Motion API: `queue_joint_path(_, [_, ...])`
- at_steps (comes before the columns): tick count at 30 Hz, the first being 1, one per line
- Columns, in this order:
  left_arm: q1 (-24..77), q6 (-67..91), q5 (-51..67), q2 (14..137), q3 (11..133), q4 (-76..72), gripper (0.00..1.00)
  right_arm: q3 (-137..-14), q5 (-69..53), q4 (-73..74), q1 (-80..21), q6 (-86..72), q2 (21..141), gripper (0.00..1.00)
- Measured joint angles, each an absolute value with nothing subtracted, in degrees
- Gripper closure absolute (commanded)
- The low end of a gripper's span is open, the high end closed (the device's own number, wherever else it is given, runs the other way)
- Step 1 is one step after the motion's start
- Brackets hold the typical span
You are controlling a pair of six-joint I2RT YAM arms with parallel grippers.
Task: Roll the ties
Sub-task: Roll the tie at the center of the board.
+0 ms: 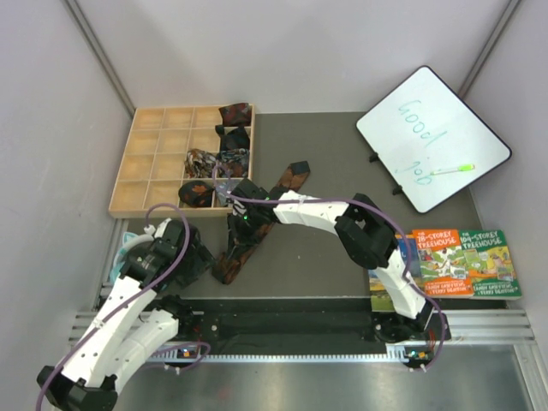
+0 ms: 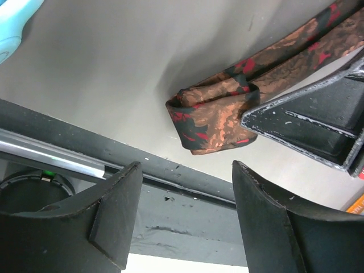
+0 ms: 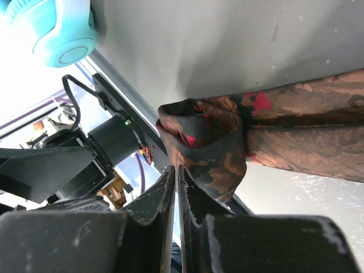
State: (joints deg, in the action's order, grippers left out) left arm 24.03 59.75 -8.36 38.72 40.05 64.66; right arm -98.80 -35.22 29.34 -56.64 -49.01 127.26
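A long dark brown-black tie with rust-orange print (image 1: 257, 224) lies slanted on the grey mat, its near end folded into a small loose roll (image 2: 213, 116). My right gripper (image 1: 241, 229) sits over that end. In the right wrist view its jaws (image 3: 177, 170) are shut with nothing between them, and the roll (image 3: 207, 142) rests against their side. My left gripper (image 1: 204, 259) is open and empty just left of the roll; its fingertips (image 2: 132, 173) stand short of the fabric. Several rolled ties (image 1: 224, 150) sit in the wooden tray (image 1: 145, 163).
Teal headphones (image 1: 127, 254) lie by the left arm and also show in the right wrist view (image 3: 62, 28). A whiteboard (image 1: 432, 137) with a green marker stands at the back right. Books (image 1: 462, 261) lie at the right. The metal rail (image 2: 68, 153) runs along the near edge.
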Motion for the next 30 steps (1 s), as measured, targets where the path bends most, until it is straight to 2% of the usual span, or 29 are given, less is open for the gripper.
queue_joint_path(12, [24.03,60.90,-6.81,37.65,35.59,63.83,0.34,-98.54,-35.24,29.10,-54.54,-47.77,129.21,0.95])
queue_joint_path(30, [24.03,66.22,-4.14,36.07,26.76,53.01,0.36,-96.31,-35.22,24.36,-53.80,-45.87,129.99,0.96])
